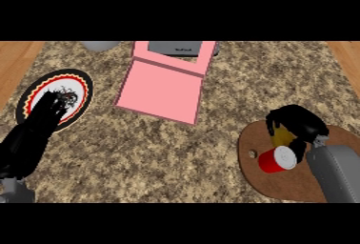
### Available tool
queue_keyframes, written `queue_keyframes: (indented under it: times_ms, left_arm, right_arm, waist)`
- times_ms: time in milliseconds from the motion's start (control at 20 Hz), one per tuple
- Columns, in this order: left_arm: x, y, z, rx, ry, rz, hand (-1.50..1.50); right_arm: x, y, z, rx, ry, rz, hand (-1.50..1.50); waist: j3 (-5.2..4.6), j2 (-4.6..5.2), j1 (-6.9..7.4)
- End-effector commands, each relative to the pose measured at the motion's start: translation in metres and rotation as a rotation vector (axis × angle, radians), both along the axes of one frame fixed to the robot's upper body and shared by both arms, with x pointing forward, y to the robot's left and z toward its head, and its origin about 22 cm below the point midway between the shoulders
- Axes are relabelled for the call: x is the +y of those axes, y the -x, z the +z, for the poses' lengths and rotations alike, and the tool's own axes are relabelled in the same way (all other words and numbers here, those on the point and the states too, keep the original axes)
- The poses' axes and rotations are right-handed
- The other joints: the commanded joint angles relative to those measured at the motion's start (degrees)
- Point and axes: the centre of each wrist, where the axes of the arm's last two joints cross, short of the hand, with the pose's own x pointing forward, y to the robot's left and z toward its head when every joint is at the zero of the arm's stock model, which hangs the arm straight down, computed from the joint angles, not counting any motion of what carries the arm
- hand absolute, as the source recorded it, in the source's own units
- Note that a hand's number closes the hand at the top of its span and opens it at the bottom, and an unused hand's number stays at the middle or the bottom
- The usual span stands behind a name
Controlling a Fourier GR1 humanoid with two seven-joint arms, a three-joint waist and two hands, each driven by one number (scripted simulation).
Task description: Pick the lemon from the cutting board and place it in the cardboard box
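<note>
Your right hand (299, 125) is at about four o'clock, low on the right, over the brown cutting board (262, 177). Its fingers are curled around the lemon (283, 137), of which only a yellow patch shows under the palm. I judge that you are in the grasping step: the lemon is enclosed but it looks not yet lifted from the board. Just beside it, toward the near edge, a red can (277, 159) with a white top lies on the same board, very near to your wrist.

The next move calls for a lift straight up, so that the can is not pushed, then a travel toward eleven or twelve o'clock.

Your left hand (51, 110) is at nine o'clock, resting over a patterned plate (79, 84) with fingers nearly straight and close together.

Further away, near twelve o'clock, the pink cardboard box (163, 90) stands open, its flap lying toward you. Through the opening I see a grey device with lettering, though part is cut off by the view's edge. A grey object (100, 45) shows at eleven o'clock.
</note>
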Motion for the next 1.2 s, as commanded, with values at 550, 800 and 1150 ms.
queue_keyframes:
  times_ms: [550,800,1150]
  left_arm:
    - [-0.031,-0.019,-0.004,0.002,0.000,-0.078,0.00]
    - [-0.018,-0.017,0.001,0.003,-0.018,-0.042,0.00]
    - [-0.020,-0.003,-0.009,0.009,0.004,-0.010,0.00]
  right_arm:
    - [0.294,0.097,0.024,-0.311,-0.101,0.471,1.50]
    - [0.318,0.133,0.068,-0.442,-0.224,0.493,1.50]
    - [0.315,0.176,0.134,-0.651,-0.447,0.446,1.50]
  waist:
    - [0.27,0.58,3.56]
    - [0.24,0.30,2.12]
    - [0.22,-0.06,0.04]
